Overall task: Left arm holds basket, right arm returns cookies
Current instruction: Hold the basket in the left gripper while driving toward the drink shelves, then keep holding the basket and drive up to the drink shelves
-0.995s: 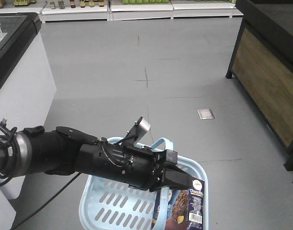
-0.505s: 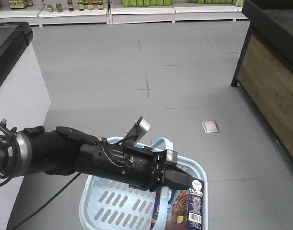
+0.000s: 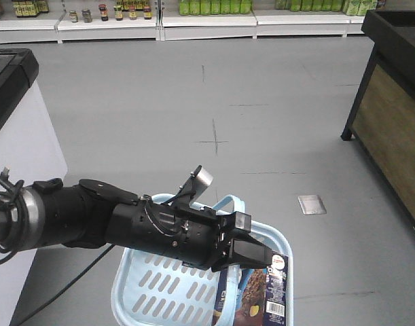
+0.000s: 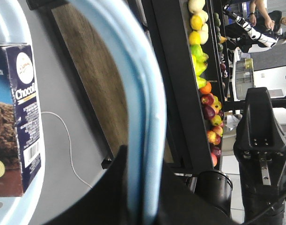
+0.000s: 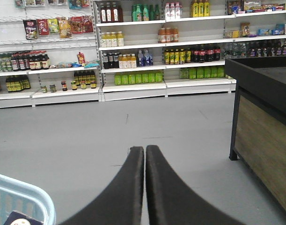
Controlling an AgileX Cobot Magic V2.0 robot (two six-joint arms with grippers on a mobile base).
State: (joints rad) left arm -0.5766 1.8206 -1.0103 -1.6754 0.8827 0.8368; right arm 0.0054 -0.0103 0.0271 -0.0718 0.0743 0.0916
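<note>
**Front view, left to right:** a white counter (image 3: pixel 24 136) with a dark top occupies the 9 o'clock edge; the left arm (image 3: pixel 92 221) enters at 9 o'clock and reaches toward 4 o'clock, with cables looped at its base and a silver tab (image 3: pixel 203 178) raised on its upper side; the left gripper (image 3: pixel 260 257) sits over the basket (image 3: pixel 149 288), its jaws clamped on the light blue loop handle (image 3: pixel 225 204); the basket fills the 6 o'clock region; the cookies (image 3: pixel 261 299) are inside the basket at its right end, at 5 o'clock from the gripper tip, printed face toward the camera; whether the box lies flat or leans on the wall cannot be told; a small floor plate (image 3: pixel 312 204) lies at 2 o'clock of the basket, well apart; a dark wood-panelled stand (image 3: pixel 397 109) closes the 3 o'clock edge; stocked shelves (image 3: pixel 193 13) run along 12 o'clock.

**Left wrist view:** the cookies sit at 9 o'clock against the basket's pale rim; the handle arcs from 12 to 6 o'clock, where the dark fingers (image 4: pixel 110 192) close on either side of it; a fruit display (image 4: pixel 203 70) stands at 1 o'clock; a black arm segment (image 4: pixel 262 150) shows at 4 o'clock.

**Right wrist view:** a corner of the basket appears at 8 o'clock with a sliver of the cookies inside; the right gripper (image 5: pixel 145 151) rises from 6 o'clock, jaws pressed together and empty, apart from the basket; bottle shelves span 12 o'clock; the stand fills 3 o'clock.
</note>
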